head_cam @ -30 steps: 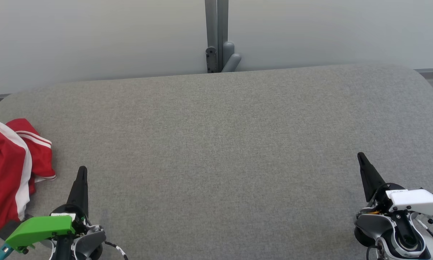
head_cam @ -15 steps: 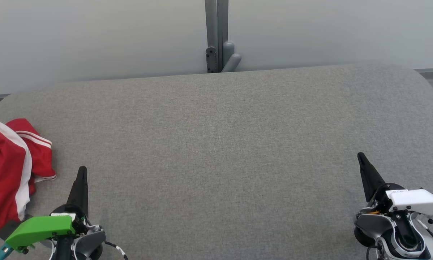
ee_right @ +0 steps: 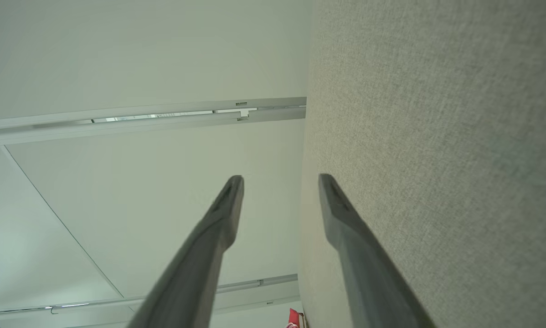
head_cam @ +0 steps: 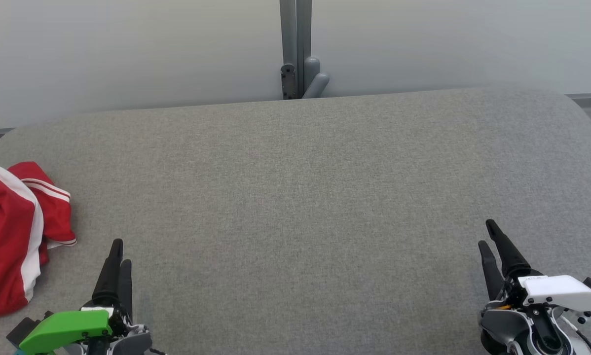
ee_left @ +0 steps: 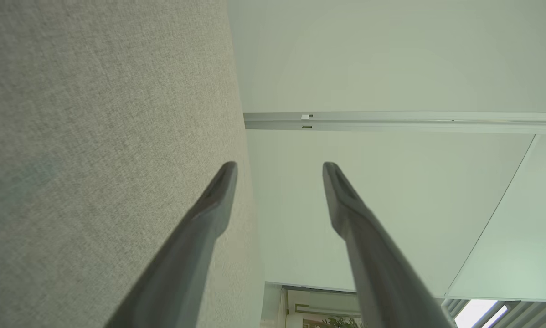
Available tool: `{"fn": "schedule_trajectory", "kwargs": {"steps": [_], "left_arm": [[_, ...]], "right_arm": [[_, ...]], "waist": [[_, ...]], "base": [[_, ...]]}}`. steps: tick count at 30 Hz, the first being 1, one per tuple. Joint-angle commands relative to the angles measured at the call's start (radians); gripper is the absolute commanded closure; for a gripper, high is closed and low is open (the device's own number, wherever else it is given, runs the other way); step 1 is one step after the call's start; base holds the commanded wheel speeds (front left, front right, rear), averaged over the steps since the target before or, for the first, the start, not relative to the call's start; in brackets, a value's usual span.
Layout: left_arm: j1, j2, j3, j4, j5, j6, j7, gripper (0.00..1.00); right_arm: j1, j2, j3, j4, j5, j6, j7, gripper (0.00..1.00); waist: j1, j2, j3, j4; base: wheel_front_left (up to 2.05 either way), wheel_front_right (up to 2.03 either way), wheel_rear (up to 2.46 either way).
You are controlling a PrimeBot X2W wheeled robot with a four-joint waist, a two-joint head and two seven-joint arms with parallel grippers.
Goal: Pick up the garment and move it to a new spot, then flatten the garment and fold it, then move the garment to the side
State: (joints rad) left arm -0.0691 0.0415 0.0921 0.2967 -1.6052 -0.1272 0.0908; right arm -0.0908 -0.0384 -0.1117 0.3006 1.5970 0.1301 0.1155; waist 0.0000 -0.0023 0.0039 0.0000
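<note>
The garment [head_cam: 9, 236] is red with white stripes and lies crumpled at the far left edge of the grey fabric-covered table [head_cam: 295, 187]. A small red scrap of the garment [ee_right: 295, 316] also shows at the bottom of the right wrist view. My left gripper [head_cam: 120, 254] hovers near the front left, just right of the garment and apart from it. Its two fingers stand open with nothing between them [ee_left: 280, 166]. At the front right, far from the garment, my right gripper [head_cam: 484, 233] is open and empty too [ee_right: 280, 178].
A grey metal post [head_cam: 295, 49] with a bracket stands behind the table's far edge against a pale wall. The table's corners are rounded. A wide stretch of grey cloth lies between the two grippers.
Both grippers have gone from shut to open. Both have also come down a little toward the table. The garment has not moved.
</note>
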Motion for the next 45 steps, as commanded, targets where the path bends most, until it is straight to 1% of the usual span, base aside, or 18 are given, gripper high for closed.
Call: {"fn": "schedule_trajectory", "kwargs": {"steps": [1,5,8,17,25,37,44,45], "left_arm": [[-0.019,0.006,-0.004,-0.013,0.020,0.000,-0.009,0.00],[-0.026,0.010,-0.008,-0.006,0.085,-0.001,-0.029,0.00],[-0.030,0.009,-0.005,-0.004,0.149,-0.001,-0.043,0.00],[-0.035,0.005,-0.003,-0.005,0.369,0.004,-0.082,0.00],[-0.031,0.006,-0.019,-0.002,0.540,0.012,-0.115,0.00],[-0.031,0.007,-0.032,0.016,0.736,0.029,-0.158,0.00],[-0.033,0.008,-0.036,0.019,0.831,0.036,-0.180,0.00],[-0.033,0.008,-0.036,0.019,0.831,0.036,-0.180,0.00]], "right_arm": [[-0.023,-0.010,0.007,-0.019,-0.013,0.000,-0.009,0.00],[-0.030,-0.026,0.032,-0.014,-0.059,0.000,-0.034,0.00],[-0.038,-0.033,0.040,-0.012,-0.114,0.000,-0.049,0.00],[-0.048,-0.037,0.059,-0.015,-0.314,0.000,-0.091,0.00],[-0.047,-0.037,0.072,0.006,-0.474,0.000,-0.125,0.00],[-0.055,-0.043,0.104,0.021,-0.653,0.000,-0.170,0.00],[-0.058,-0.047,0.117,0.027,-0.737,0.001,-0.195,0.00],[-0.058,-0.047,0.117,0.027,-0.737,0.001,-0.195,0.00]], "waist": [[0.0000,0.0001,0.000,0.000],[0.0000,0.0001,0.002,0.000],[0.0000,0.0002,0.004,0.000],[0.0000,0.0004,0.008,0.001],[0.0000,0.0005,0.006,0.000],[0.0000,0.0007,0.007,-0.002],[0.0000,0.0009,0.009,-0.002],[0.0000,0.0009,0.009,-0.002]], "base": [[0.00,0.00,0.00],[0.00,0.00,0.00],[0.00,0.00,0.00],[0.00,0.00,0.00],[0.00,0.00,0.00],[0.00,0.00,0.00],[0.00,0.00,0.00],[0.00,0.00,0.00]]}}
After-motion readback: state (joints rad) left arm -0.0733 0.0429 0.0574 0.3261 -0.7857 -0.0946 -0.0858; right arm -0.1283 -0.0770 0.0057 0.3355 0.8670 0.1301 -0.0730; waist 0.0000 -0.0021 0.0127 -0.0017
